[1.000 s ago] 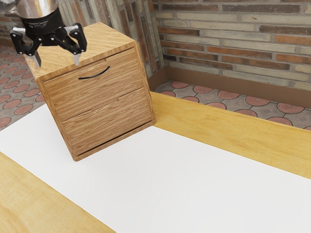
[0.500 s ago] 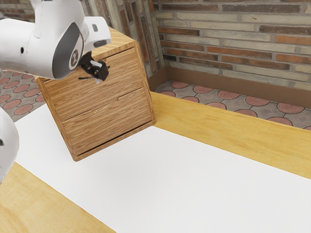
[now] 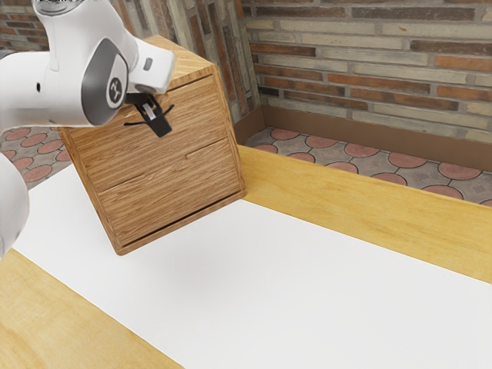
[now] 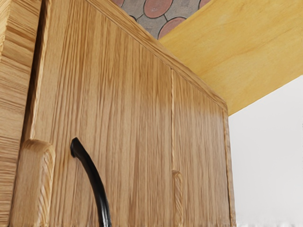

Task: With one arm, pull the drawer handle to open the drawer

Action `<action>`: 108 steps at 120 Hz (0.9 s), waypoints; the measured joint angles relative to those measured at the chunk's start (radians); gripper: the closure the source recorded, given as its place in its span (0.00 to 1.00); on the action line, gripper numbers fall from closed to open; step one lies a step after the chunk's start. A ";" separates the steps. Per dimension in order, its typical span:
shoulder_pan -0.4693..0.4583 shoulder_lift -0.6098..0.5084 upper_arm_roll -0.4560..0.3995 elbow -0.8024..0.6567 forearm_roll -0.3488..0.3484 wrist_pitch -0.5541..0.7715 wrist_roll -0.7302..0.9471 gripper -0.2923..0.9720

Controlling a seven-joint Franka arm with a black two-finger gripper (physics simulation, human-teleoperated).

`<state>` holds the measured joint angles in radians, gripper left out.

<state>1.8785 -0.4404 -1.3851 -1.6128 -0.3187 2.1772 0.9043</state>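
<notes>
One drawer handle (image 3: 132,122), black and bowed, on the upper drawer (image 3: 181,127) of a wooden cabinet (image 3: 169,184). The gripper (image 3: 157,121) sits right at the handle, against the drawer front, covering its middle. I cannot tell whether the gripper is open or clamped on it. In the wrist view the handle (image 4: 93,177) curves close under my hand. The upper drawer front looks flush with the cabinet face.

One white sheet (image 3: 269,284) over a wooden table (image 3: 384,211). The cabinet stands at the sheet's far corner, toward the exterior view's left. Beyond the table's far edge are a tiled floor (image 3: 400,165) and a brick wall (image 3: 369,61).

One white arm (image 3: 69,77) enters from the exterior view's left, its hand in front of the cabinet's upper front.
</notes>
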 joint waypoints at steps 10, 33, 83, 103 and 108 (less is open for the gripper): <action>0.009 -0.002 -0.001 -0.011 -0.003 -0.007 0.055 0.30; 0.020 -0.006 -0.009 -0.014 -0.006 -0.026 0.129 0.32; 0.139 -0.013 -0.111 0.021 -0.056 -0.032 0.220 0.34; 0.161 -0.017 -0.121 0.023 -0.074 -0.030 0.231 0.35; 0.163 -0.019 -0.121 0.023 -0.076 -0.030 0.232 0.36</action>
<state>2.0420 -0.4592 -1.5063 -1.5902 -0.3944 2.1472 1.1365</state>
